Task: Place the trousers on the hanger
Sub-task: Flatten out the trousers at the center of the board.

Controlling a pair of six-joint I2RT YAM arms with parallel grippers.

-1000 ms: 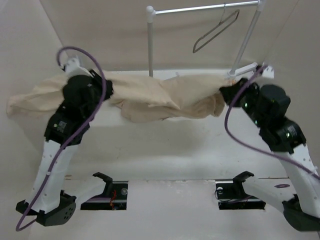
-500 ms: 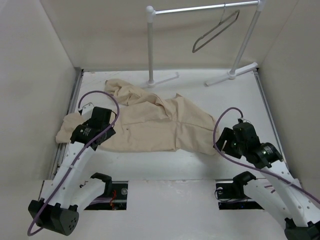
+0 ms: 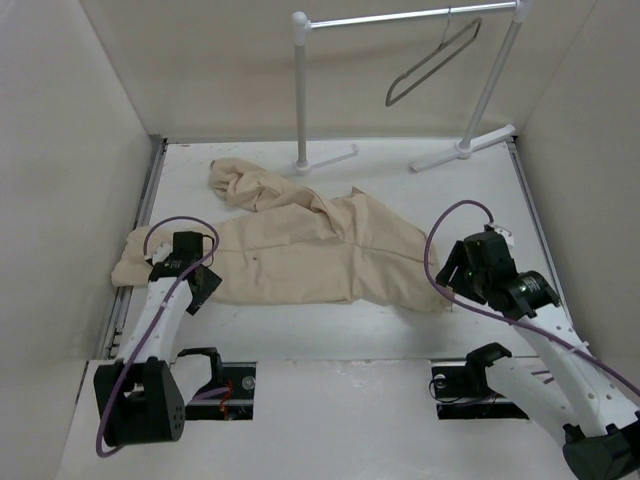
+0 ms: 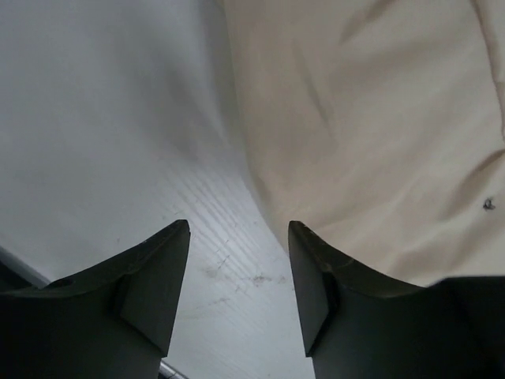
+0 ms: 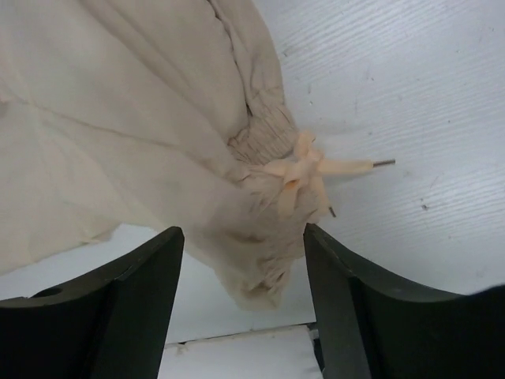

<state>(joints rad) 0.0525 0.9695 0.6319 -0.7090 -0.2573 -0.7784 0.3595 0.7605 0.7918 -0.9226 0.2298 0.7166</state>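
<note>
On the worktop [image 3: 400, 185] the trousers [image 3: 310, 255] lie spread out across the middle. One part is bunched toward the far left, and a gathered end with a tied drawstring [image 5: 316, 167] lies at the right. We see the hanger [image 3: 432, 62] well apart from them, hooked on the rail of the white rack [image 3: 300, 90] at the far edge. The left fingers [image 4: 158, 272] stand wide apart and hold nothing, low over the bare worktop just beside the cloth's near edge. The right fingers [image 5: 134, 292] are likewise spread wide and empty, hovering over the gathered end and its drawstring.
</note>
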